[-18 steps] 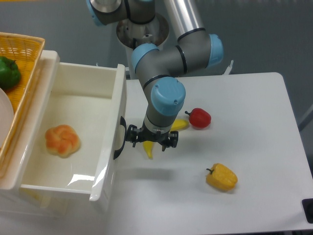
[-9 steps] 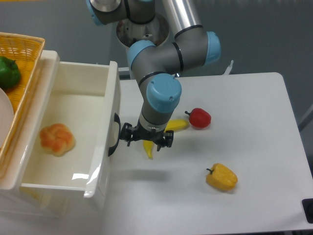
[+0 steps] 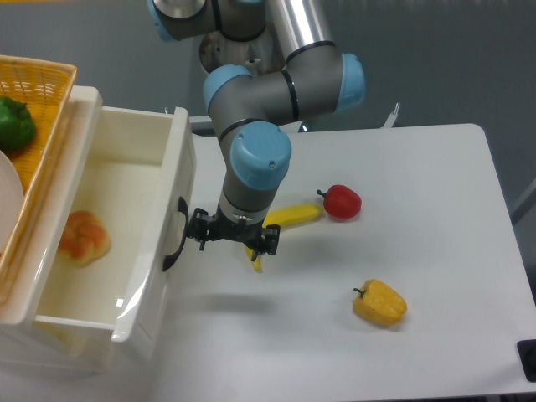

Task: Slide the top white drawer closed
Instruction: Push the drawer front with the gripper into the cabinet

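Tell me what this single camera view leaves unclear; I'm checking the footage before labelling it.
- Gripper: seen from above, the fingers are spread open, but whether one is touching the drawer handle cannot be told.
- Top white drawer: its back end is hidden under the cabinet top and yellow basket.
- Orange bun: partly hidden there too.
- Banana: partly behind the arm.
- Lower drawer: hidden below.

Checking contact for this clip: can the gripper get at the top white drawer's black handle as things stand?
Probably yes. The gripper sits right beside the black handle on the front of the top white drawer, with nothing between them; whether they touch is unclear.
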Controlling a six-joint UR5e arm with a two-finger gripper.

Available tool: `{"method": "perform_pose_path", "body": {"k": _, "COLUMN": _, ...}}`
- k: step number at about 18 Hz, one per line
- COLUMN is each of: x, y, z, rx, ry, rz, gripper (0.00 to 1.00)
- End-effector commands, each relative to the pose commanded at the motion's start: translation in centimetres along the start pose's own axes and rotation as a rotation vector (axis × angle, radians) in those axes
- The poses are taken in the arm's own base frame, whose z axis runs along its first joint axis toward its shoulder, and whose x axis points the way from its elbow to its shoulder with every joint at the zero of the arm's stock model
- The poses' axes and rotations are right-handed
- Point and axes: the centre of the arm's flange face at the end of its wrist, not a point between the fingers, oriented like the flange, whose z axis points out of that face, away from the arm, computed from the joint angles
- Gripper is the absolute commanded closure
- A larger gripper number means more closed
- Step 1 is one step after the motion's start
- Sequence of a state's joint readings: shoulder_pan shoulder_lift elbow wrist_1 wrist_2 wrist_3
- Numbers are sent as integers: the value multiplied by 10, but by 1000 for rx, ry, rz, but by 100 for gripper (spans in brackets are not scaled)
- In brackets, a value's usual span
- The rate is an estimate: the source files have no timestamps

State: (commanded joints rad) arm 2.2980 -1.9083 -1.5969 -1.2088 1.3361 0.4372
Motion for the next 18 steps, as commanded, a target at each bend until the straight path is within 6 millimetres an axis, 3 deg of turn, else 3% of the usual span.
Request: {"method": "perform_pose_path", "body": {"k": 18, "x": 61, "y": -9, "z": 5, "rx": -5, "ry": -2, "rz": 108, "gripper": 0}}
